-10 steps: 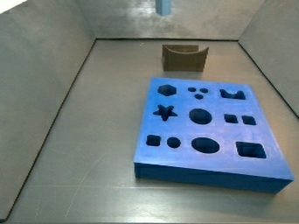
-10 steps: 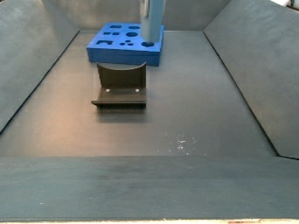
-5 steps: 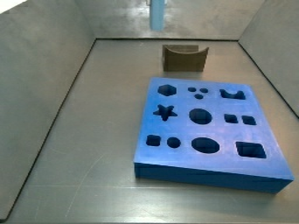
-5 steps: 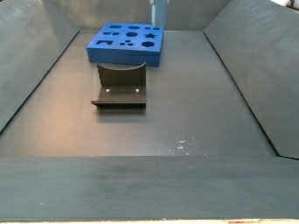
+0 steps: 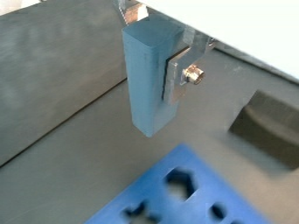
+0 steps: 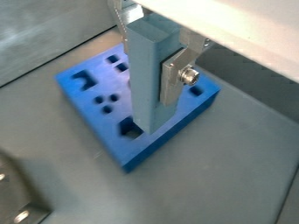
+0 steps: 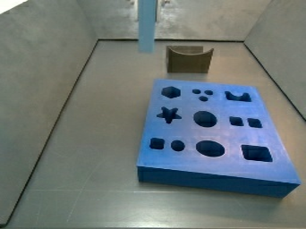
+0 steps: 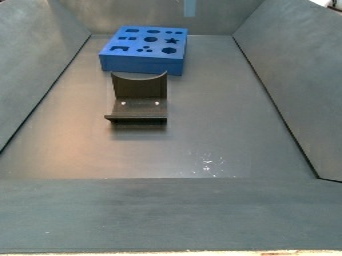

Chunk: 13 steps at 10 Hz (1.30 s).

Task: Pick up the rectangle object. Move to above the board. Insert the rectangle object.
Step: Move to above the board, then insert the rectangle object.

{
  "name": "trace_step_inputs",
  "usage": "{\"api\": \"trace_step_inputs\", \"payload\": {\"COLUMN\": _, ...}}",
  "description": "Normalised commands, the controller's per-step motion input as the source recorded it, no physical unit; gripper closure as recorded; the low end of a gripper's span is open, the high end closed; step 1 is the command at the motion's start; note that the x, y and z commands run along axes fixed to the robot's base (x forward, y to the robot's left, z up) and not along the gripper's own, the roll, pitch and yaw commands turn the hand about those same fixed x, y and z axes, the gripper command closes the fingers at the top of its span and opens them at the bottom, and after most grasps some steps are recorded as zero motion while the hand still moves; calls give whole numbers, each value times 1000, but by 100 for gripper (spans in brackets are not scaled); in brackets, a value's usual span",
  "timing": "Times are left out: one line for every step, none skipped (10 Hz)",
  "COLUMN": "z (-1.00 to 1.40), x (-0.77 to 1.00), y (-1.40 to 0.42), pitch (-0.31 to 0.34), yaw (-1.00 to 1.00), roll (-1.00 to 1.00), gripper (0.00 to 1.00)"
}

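My gripper [image 5: 152,70] is shut on the rectangle object [image 5: 149,79], a slim light-blue block held upright. A silver finger [image 5: 179,77] presses its side in both wrist views. The same block [image 6: 149,83] hangs in the air, touching nothing. In a side view it hangs at the top of the picture [image 7: 147,25], with the gripper [image 7: 149,4] cut off by the edge. The board [image 7: 216,134] is a thick bright-blue slab with many shaped holes and lies flat on the floor. It also shows below the block as the board [image 6: 100,96] and, far off, as the board [image 8: 143,47].
A brown notched fixture [image 7: 188,59] stands beyond the board's far end, and the same fixture [image 8: 138,98] stands in front of the board, seen from the opposite end. Grey sloping walls [image 7: 48,72] enclose the floor on both sides.
The held block has shifted left and shows longer in one side view. In the other side view only its lower end still shows at the top of the picture.
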Motion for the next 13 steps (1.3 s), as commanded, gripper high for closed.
{"api": "trace_step_inputs", "payload": {"z": 11, "x": -43, "y": -587, "pitch": 166, "yaw": 3, "roll": 43, "gripper": 100}}
{"api": "trace_step_inputs", "payload": {"z": 11, "x": 7, "y": -324, "pitch": 156, "yaw": -8, "roll": 55, "gripper": 100}}
{"api": "trace_step_inputs", "payload": {"z": 1, "x": 34, "y": -172, "pitch": 137, "yaw": 6, "roll": 60, "gripper": 100}}
{"api": "trace_step_inputs", "payload": {"z": -49, "x": 0, "y": -40, "pitch": -94, "yaw": 0, "roll": 17, "gripper": 100}}
{"api": "trace_step_inputs", "payload": {"z": 0, "x": 43, "y": 0, "pitch": 51, "yaw": 0, "roll": 0, "gripper": 100}}
{"api": "trace_step_inputs", "payload": {"z": 0, "x": 0, "y": 0, "pitch": -9, "yaw": 0, "roll": 0, "gripper": 100}}
{"api": "trace_step_inputs", "payload": {"z": -149, "x": 89, "y": -97, "pitch": -229, "yaw": 0, "roll": 214, "gripper": 100}}
{"api": "trace_step_inputs", "payload": {"z": -183, "x": 1000, "y": -63, "pitch": -131, "yaw": 0, "roll": 137, "gripper": 100}}
{"api": "trace_step_inputs", "payload": {"z": -169, "x": 1000, "y": 0, "pitch": -71, "yaw": 0, "roll": 3, "gripper": 100}}
{"api": "trace_step_inputs", "payload": {"z": -186, "x": 1000, "y": 0, "pitch": -34, "yaw": 0, "roll": 0, "gripper": 100}}
{"api": "trace_step_inputs", "payload": {"z": -183, "x": 1000, "y": 0, "pitch": -3, "yaw": 0, "roll": 0, "gripper": 100}}
{"api": "trace_step_inputs", "payload": {"z": -89, "x": 1000, "y": 0, "pitch": 0, "yaw": 0, "roll": 0, "gripper": 100}}
{"api": "trace_step_inputs", "payload": {"z": -6, "x": 1000, "y": 0, "pitch": 0, "yaw": 0, "roll": -11, "gripper": 100}}
